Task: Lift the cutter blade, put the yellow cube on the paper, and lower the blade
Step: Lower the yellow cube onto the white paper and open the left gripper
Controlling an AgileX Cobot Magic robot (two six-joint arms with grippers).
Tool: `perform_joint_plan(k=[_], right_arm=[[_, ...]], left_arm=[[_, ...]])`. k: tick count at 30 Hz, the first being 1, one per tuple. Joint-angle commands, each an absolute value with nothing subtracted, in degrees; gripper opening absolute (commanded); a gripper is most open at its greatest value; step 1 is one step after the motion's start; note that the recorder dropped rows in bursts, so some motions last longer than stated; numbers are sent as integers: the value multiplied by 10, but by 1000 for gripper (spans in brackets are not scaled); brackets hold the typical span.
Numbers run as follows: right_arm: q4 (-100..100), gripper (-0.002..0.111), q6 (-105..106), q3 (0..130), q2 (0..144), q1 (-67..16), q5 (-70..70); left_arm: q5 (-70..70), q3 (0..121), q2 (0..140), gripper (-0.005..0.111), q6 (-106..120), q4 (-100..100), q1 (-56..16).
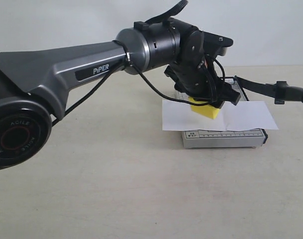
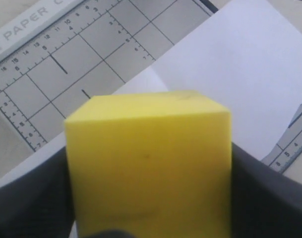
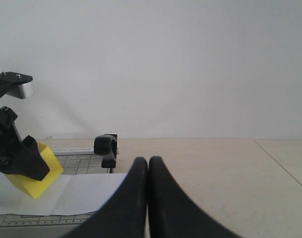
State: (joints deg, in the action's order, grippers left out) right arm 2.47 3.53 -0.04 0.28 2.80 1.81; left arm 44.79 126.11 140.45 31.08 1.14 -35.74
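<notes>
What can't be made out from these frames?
1. Whether the yellow cube touches the paper: left wrist view, cube hides its own underside.
2. Rear of the trimmer base: exterior view, left gripper covers it.
3. The ruler print on its front: exterior view, too small.

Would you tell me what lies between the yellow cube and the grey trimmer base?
The white paper, lying over the base; the exterior view shows it.

Dark grey left arm [image 1: 66, 69]; bears white "PiPER" lettering [image 1: 100, 70] on a black inset; ends in a round black joint cap [image 1: 14, 137] embossed "AGILE"; trails a thin black cable [image 1: 152, 87]; right gripper fingers [image 3: 163, 203] smooth, black, tapered.
</notes>
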Motion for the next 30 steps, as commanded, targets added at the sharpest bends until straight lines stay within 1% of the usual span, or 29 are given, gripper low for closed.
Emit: perform_joint_plan(k=[1, 11, 15, 17, 30], right_arm=[[25, 0, 36, 0, 0, 28, 15], [25, 0, 36, 0, 0, 28, 17], [25, 0, 36, 0, 0, 28, 17], [25, 0, 36, 0, 0, 28, 17], [25, 0, 36, 0, 0, 28, 17]], left_arm=[[453, 1265, 1416, 55, 308, 4, -359], [465, 1265, 1424, 56, 308, 4, -359], [469, 1265, 1424, 71, 308, 4, -359], [471, 1265, 1424, 74, 308, 4, -359], [495, 1284, 1398, 74, 308, 4, -359]])
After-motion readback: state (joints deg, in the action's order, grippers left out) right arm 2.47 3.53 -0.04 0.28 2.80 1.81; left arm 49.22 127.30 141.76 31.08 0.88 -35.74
